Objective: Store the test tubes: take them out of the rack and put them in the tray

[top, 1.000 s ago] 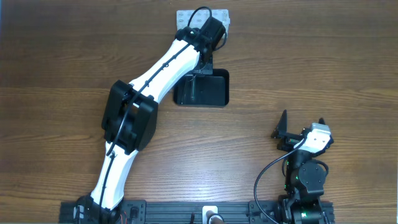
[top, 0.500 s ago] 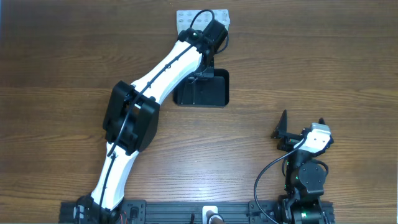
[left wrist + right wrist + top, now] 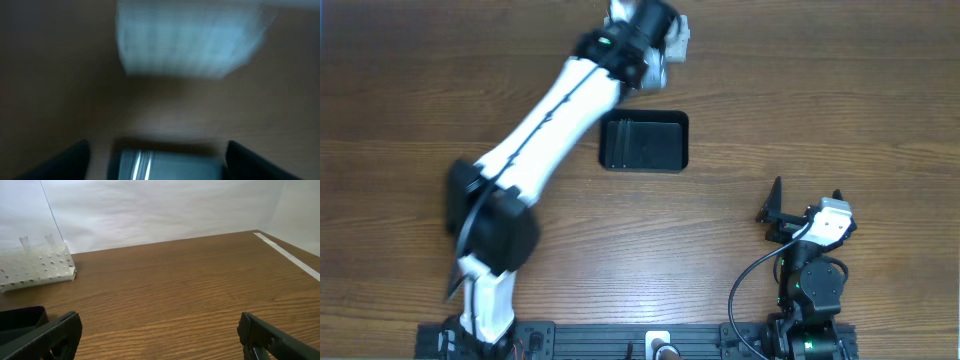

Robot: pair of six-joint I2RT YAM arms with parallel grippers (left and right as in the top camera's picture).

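Top view has the left arm stretched up the brown wood-grain surface (image 3: 840, 90), its wrist over the white perforated plastic rack (image 3: 678, 30) at the far edge, with the black rectangular plastic tray (image 3: 670, 158) just on the near side of it. Left wrist view is blurred, but the left tool (image 3: 159, 145) appears wide open with nothing between its fingers; it hangs over the strip of surface between tray and rack, the rack ahead of it. I judge the step in hand to be drawing the empty left tool away after laying a tube in the tray.

Right wrist view shows two clear glass test tubes (image 3: 24, 243) standing upright in the rack's far row, close to one end, with the other holes apparently vacant. Thin pale streaks on the tray floor in the top view, and a glint in the left wrist view, suggest at least one tube already lies there, so the task looks well along but not finished.

Next, I judge, the left tool must line up over one upright tube, come down with a finger on either side, close gently and lift straight up so the tube clears its hole without tipping the light rack.

Over at the near right of the surface sits the right tool (image 3: 159, 322), well apart from rack and tray, spread wide and holding nothing
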